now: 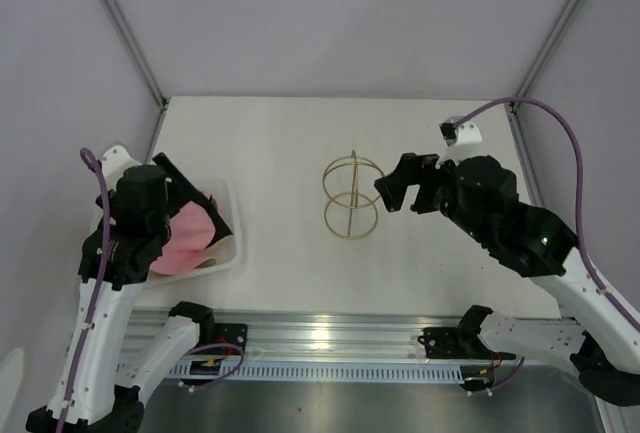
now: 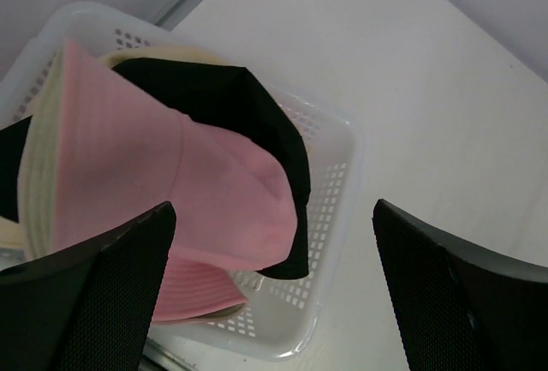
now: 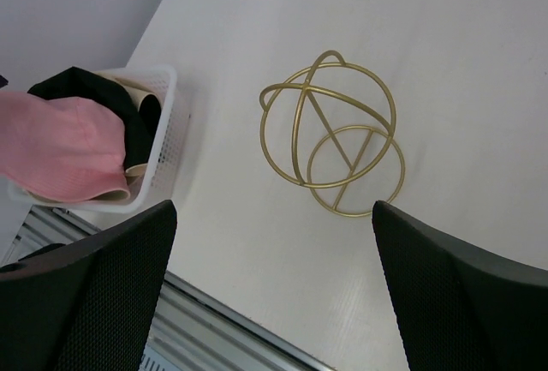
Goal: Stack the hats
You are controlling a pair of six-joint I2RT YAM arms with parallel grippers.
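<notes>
Pink hat [image 2: 214,191] heaped over black hat [image 2: 205,97] in basket [image 2: 338,174]; left gripper [image 2: 270,217] hovers wide open, empty, probably for picking; right gripper [image 3: 272,212] open, empty, by gold wire stand [image 3: 330,135].

Left: white basket [image 1: 233,245] holding pink hat [image 1: 183,241], under left gripper [image 1: 196,203].
Centre: gold wire stand [image 1: 351,198], right gripper [image 1: 393,191] beside it.

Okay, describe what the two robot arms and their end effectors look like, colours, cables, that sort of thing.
The left arm and right arm have white lower links and bulky black upper housings, each with a purple cable. The left end effector and right end effector both carry broad black fingers with fine mesh texture.
</notes>
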